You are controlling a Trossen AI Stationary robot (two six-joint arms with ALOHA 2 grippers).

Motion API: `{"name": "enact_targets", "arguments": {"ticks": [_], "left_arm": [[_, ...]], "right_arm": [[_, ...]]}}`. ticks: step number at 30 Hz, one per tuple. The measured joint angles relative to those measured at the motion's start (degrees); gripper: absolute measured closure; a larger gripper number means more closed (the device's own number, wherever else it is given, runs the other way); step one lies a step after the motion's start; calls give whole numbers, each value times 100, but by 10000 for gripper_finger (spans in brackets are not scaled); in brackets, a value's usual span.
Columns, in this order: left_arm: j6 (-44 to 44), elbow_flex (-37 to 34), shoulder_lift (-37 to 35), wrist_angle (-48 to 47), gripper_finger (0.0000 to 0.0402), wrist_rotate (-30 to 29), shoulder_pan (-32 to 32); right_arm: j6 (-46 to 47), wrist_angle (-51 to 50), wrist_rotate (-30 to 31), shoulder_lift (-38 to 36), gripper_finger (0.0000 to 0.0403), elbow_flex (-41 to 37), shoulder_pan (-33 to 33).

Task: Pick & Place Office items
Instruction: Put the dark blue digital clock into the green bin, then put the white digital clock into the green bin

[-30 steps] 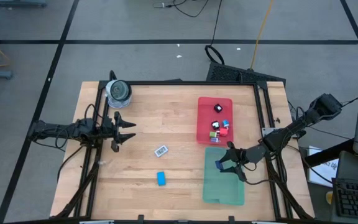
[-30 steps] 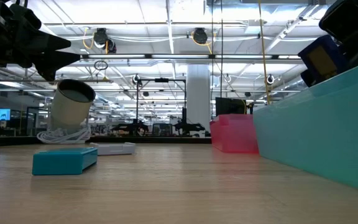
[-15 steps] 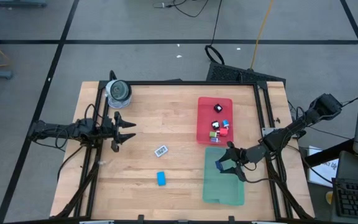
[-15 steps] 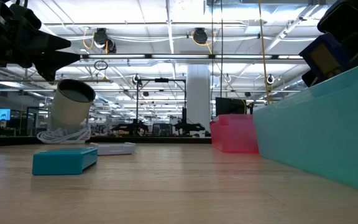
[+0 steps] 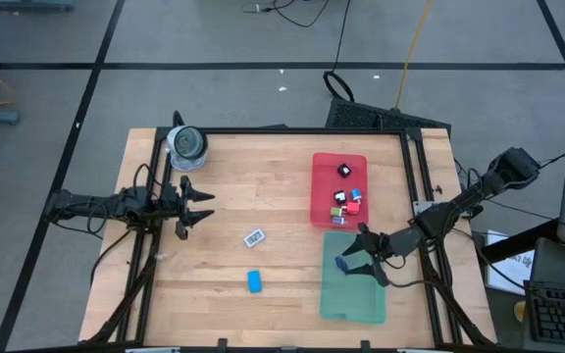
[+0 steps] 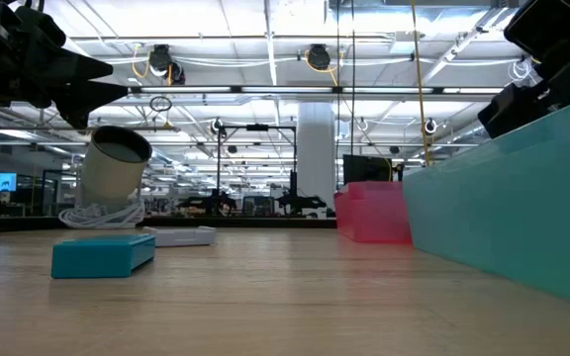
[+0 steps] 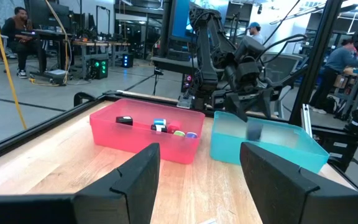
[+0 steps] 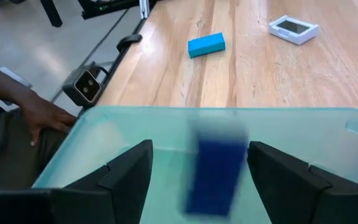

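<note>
right tool open over the green tray, a dark blue block loose between its fingers

the right tool (image 5: 358, 257) hangs above the green tray (image 5: 353, 304) with its fingers spread, and the blue block (image 8: 216, 167) shows blurred between them, free of both, over the tray's inside. the left tool (image 5: 196, 205) hovers near the left edge of the surface (image 5: 263, 176), its fingers apart and grasping nothing. a light blue bar (image 5: 254, 281) and a white labelled tag (image 5: 254, 236) lie apart on the bare wood. several small coloured pieces sit in the red tray (image 5: 324, 196). a grey roll (image 5: 186, 144) stands at the far left corner.
</note>
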Motion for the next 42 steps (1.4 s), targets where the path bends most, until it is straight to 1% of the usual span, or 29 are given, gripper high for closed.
{"name": "enact_targets", "arguments": {"ticks": [6,25,31,38,42], "left_arm": [[0,0,0,-1,176,1,1],[0,0,0,0,176,2,0],[0,0,0,-2,176,2,0],[0,0,0,7,176,1,2],[83,0,-2,415,176,6,0]], "right_arm": [[-20,116,0,-1,141,0,0],[-96,171,1,-1,149,0,-2],[-348,856,-1,-1,149,0,-2],[-1250,2194,0,-1,149,0,-7],[-1519,2637,0,-1,149,0,-7]]}}
